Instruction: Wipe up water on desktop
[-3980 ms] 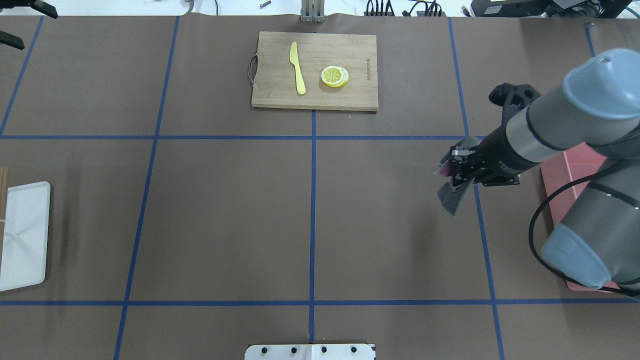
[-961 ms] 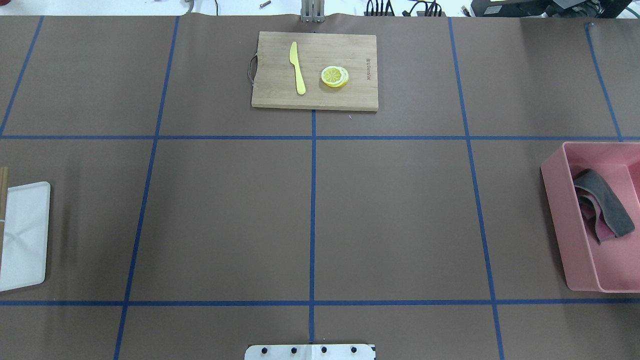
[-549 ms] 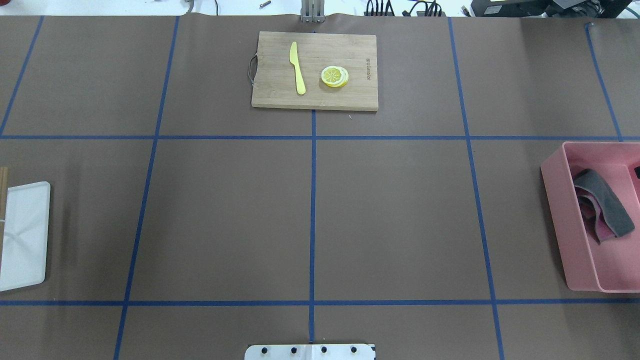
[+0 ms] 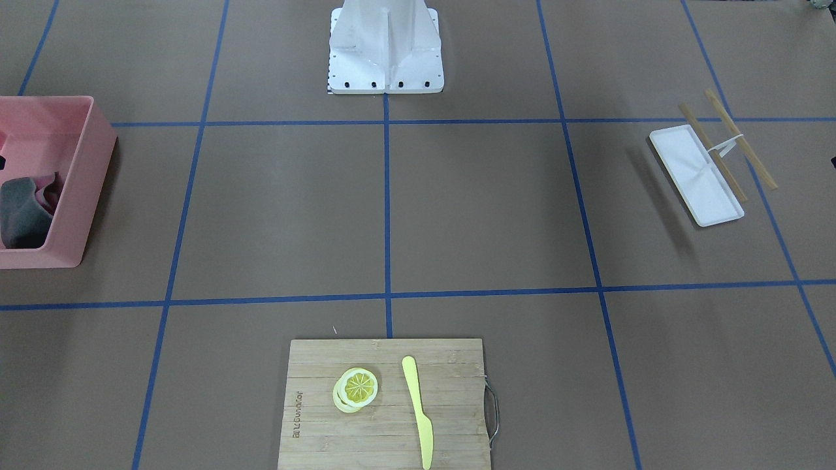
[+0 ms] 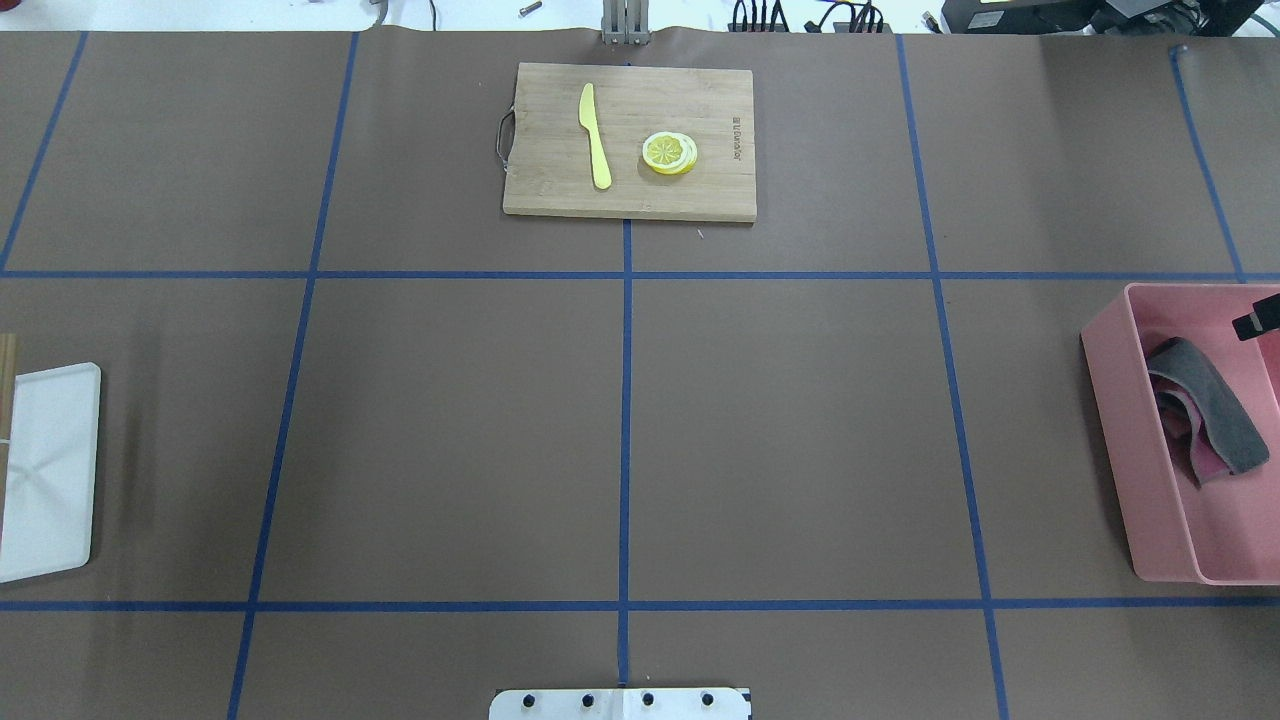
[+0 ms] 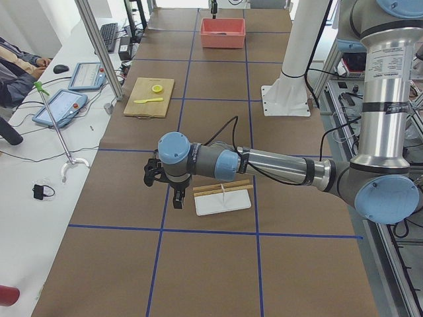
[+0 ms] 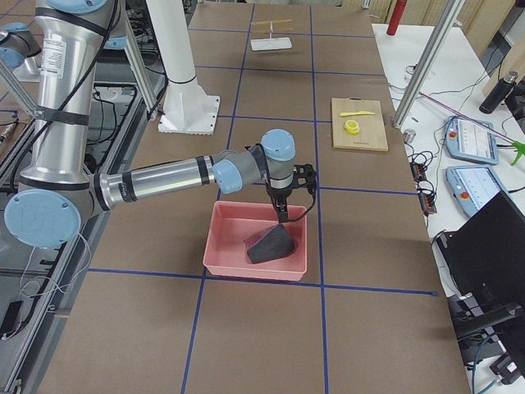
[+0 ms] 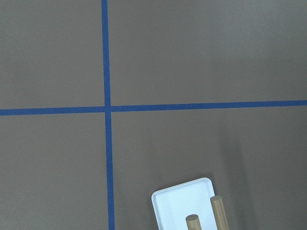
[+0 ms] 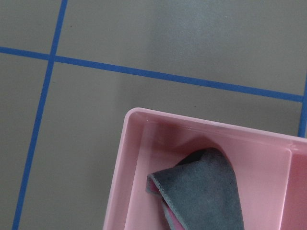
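The desktop (image 5: 450,430) is brown with blue tape lines; I see no water on it. A grey and pink cloth (image 5: 1210,410) lies in a pink bin (image 5: 1120,430) at the right edge. My right gripper (image 7: 284,215) hovers well above the cloth (image 7: 271,245) in the bin; only a black tip of it shows in the overhead view (image 5: 1258,322), and I cannot tell whether it is open or shut. My left gripper (image 6: 173,197) hangs over the desktop beside a white tray (image 6: 221,201); I cannot tell its state. The right wrist view looks down on the cloth (image 9: 206,191).
A bamboo cutting board (image 5: 680,195) with a yellow knife (image 5: 595,135) and lemon slices (image 5: 668,152) sits at the far middle. The white tray (image 5: 50,470) with wooden sticks lies at the left edge. The robot's white base plate (image 5: 620,703) is at the near edge.
Four seconds ago my right gripper held the cloth above the desktop. By one second ago the cloth lay in the pink bin. Since then the gripper's tip has come back into view over the bin.
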`<state>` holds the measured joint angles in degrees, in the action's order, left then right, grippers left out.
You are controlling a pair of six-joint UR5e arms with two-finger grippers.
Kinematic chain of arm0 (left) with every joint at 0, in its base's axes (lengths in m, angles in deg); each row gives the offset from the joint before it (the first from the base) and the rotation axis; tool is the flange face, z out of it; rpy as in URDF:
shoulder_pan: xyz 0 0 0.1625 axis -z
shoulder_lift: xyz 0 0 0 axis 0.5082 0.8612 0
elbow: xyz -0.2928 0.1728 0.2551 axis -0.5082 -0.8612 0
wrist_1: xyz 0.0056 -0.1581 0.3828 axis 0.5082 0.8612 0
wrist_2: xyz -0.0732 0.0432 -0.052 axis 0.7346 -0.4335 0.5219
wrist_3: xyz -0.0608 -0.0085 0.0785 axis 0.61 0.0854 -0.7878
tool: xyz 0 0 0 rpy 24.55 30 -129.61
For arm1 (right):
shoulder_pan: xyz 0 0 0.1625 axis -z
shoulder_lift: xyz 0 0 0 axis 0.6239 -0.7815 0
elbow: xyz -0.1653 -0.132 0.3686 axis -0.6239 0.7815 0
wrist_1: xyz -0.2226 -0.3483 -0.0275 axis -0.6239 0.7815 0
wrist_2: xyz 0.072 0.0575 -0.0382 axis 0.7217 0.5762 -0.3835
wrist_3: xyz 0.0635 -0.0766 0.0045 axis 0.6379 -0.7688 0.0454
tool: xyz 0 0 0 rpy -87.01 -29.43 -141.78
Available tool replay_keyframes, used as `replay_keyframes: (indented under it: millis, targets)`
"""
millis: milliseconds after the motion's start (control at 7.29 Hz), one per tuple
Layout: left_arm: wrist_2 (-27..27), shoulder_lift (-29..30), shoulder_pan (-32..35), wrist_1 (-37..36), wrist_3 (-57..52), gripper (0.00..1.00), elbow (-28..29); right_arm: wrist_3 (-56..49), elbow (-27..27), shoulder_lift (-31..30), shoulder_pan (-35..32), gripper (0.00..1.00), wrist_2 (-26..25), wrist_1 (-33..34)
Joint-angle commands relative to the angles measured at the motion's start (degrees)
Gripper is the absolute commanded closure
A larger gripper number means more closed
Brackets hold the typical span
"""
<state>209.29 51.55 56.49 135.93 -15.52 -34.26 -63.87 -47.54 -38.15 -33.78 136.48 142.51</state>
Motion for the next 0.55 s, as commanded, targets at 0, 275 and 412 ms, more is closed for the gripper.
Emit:
replay_keyframes:
  millis: [0,275,412]
  targets:
    - [0.0,-2.7,-0.7,5.8,0.1,0.02,-0.1,0.1,3.0,3.1,1.4,0.00,0.1,-0.1]
    - [0.1,-5.1,-2.0,11.1,4.8,0.02,-0.7,0.1,4.0,3.2,1.9,0.00,0.1,-0.1]
    - [0.1,-6.7,-3.3,15.0,7.7,0.02,-0.9,0.1,4.5,3.2,2.1,0.00,0.2,-0.1]
